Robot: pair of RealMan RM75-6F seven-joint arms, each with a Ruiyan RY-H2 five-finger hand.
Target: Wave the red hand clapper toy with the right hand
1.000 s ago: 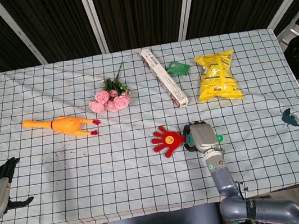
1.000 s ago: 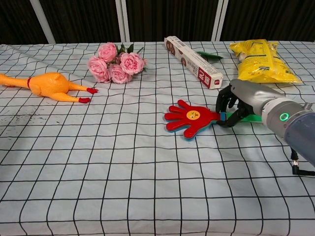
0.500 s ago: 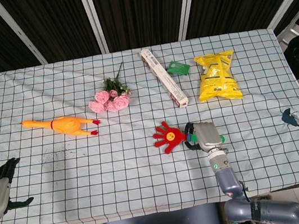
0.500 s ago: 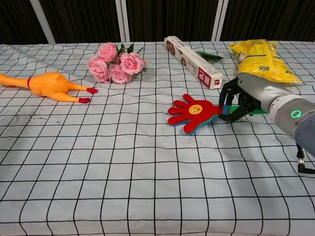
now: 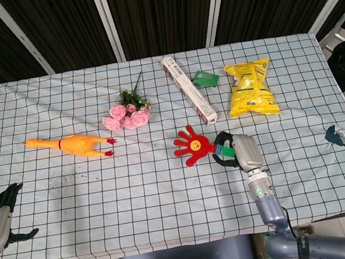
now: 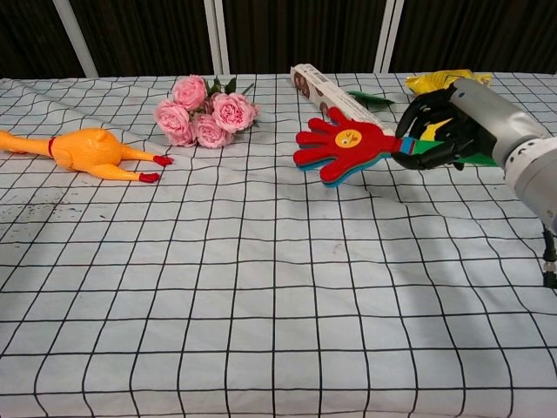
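The red hand clapper toy has a yellow smiley face and coloured layers beneath. It hangs in the air above the checked cloth, its palm pointing left. My right hand grips its green handle, fingers wrapped around it. My left hand rests at the table's near left corner, fingers apart, holding nothing; the chest view does not show it.
A rubber chicken lies at the left. Pink roses sit mid-back. A long box, a green item and a yellow snack bag lie behind the clapper.
My right hand has lifted the clapper off the cloth, raising it straight up. The left hand has not moved.
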